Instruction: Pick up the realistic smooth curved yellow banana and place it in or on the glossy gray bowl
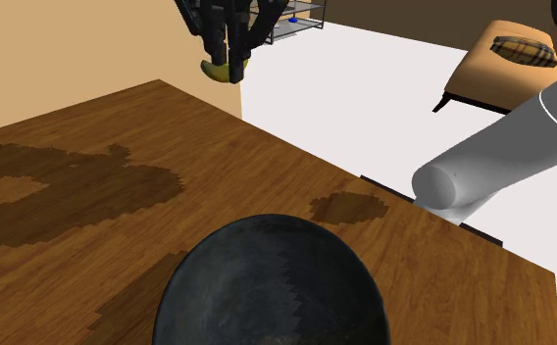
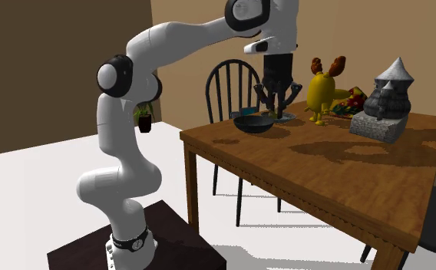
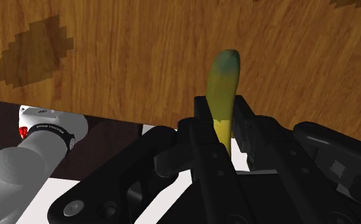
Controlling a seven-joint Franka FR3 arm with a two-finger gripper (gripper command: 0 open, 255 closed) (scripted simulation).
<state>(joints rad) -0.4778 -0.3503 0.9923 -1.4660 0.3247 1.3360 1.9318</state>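
My black gripper [image 1: 224, 51] hangs above the wooden table [image 1: 90, 137], shut on a yellow banana [image 1: 224, 71] with a greenish tip. In the wrist view the banana [image 3: 224, 79] sticks out past the gripper [image 3: 222, 113], clasped between the two fingers [image 3: 201, 124]. The dark gray glossy bowl [image 1: 272, 289] stands on the table close to the shoulder camera, well short of the gripper. In the second exterior view the gripper [image 2: 276, 107] is just above and to the right of the bowl [image 2: 253, 123].
A yellow figure [image 2: 324, 92], red and yellow items [image 2: 351, 100] and a grey castle-like model [image 2: 384, 103] stand further along the table. A dark chair [image 2: 236, 84] stands behind it. The table edge [image 1: 296, 147] runs close under the gripper.
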